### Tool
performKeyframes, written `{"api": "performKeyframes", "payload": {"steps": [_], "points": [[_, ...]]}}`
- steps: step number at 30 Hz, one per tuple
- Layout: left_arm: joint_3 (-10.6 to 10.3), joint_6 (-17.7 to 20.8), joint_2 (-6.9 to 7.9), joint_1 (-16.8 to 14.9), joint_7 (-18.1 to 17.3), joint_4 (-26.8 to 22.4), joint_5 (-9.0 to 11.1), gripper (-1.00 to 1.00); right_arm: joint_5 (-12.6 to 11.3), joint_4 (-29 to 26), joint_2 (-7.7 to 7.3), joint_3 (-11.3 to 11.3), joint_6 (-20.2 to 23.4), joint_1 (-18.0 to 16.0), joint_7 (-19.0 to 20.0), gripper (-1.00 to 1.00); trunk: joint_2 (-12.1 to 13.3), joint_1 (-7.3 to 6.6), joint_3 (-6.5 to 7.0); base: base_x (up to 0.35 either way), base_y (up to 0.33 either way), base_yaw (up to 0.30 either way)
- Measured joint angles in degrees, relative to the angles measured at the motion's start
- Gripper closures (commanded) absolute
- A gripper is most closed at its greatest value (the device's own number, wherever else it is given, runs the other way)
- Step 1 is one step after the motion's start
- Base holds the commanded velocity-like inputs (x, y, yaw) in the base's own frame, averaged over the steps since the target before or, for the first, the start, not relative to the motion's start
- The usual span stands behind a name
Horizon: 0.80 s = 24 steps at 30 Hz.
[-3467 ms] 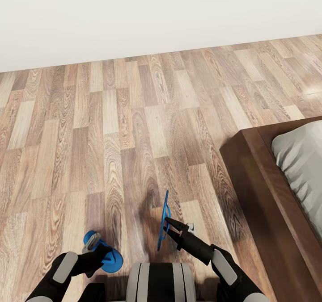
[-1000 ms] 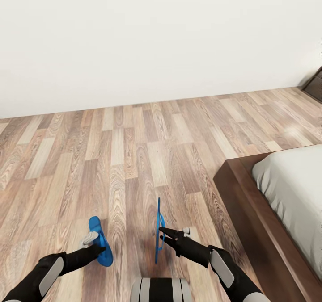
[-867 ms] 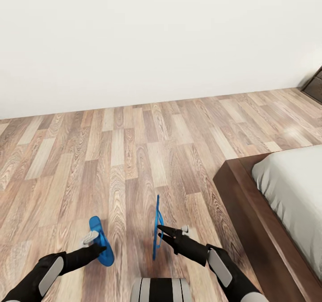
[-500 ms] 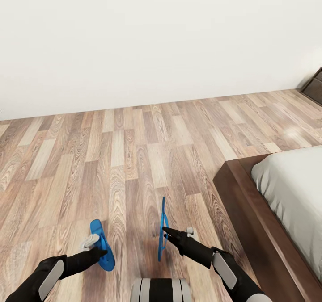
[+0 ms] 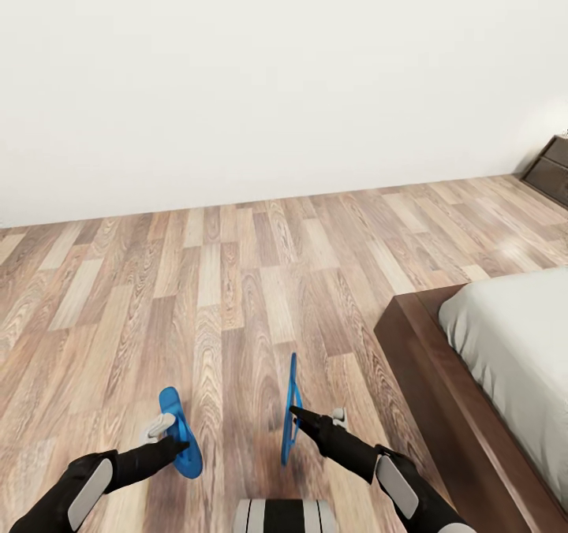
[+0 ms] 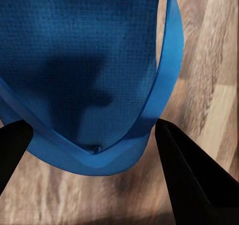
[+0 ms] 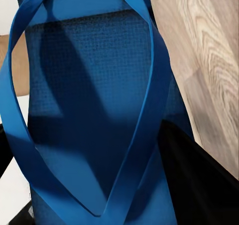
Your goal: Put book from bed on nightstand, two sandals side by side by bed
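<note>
1. You're in the sandal step: each hand carries one blue flip-flop over the wood floor (image 5: 237, 296), so only the set-down is left.
2. Left gripper (image 5: 167, 436) is pinching the left sandal (image 5: 180, 432), which sits tilted; the left wrist view shows its sole and strap (image 6: 169, 70) right between the dark fingertips (image 6: 191, 185).
3. Right gripper (image 5: 304, 420) is pinching the right sandal (image 5: 290, 407), held on edge, almost upright. The right wrist view shows the strap (image 7: 144, 115) running across the sole.
4. The bed (image 5: 505, 344) is off to your right, its dark frame corner (image 5: 394, 320) near the right arm. No book visible on the bit of mattress showing.
5. Next, I'd say roll the right sandal flat, then lower both just beside the frame, parallel and close together.
6. Watch that frame edge with your right elbow. Lots of open floor ahead and left up to the white wall (image 5: 276, 83); a dark cabinet (image 5: 552, 170) sits far right.
</note>
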Motion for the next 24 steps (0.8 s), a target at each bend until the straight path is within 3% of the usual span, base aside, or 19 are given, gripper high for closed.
{"api": "performKeyframes", "payload": {"steps": [2,3,4,24], "points": [[0.0,0.0,0.01,0.0,0.0,0.0,0.0,1.0,0.0,0.0,0.0,0.0,-0.7,0.0,0.0,1.0,0.0,-0.05,0.44,0.0,0.0,0.0],[0.0,0.0,0.0,0.0,0.0,0.0,0.0,1.0,-0.2,0.0,-0.01,-0.3,-10.9,0.0,0.0,1.0,0.0,-0.08,0.67,0.0,0.0,0.0],[0.0,0.0,0.0,0.0,0.0,0.0,0.0,1.0,0.1,0.0,0.0,0.0,-11.5,0.0,-0.1,1.0,0.1,-0.1,0.89,0.0,0.0,0.0],[-0.1,0.0,-0.04,0.0,0.0,0.0,0.0,1.0,0.1,0.0,0.0,0.0,-11.5,0.0,0.0,1.0,0.3,-0.62,5.32,0.0,0.0,0.001]]}}
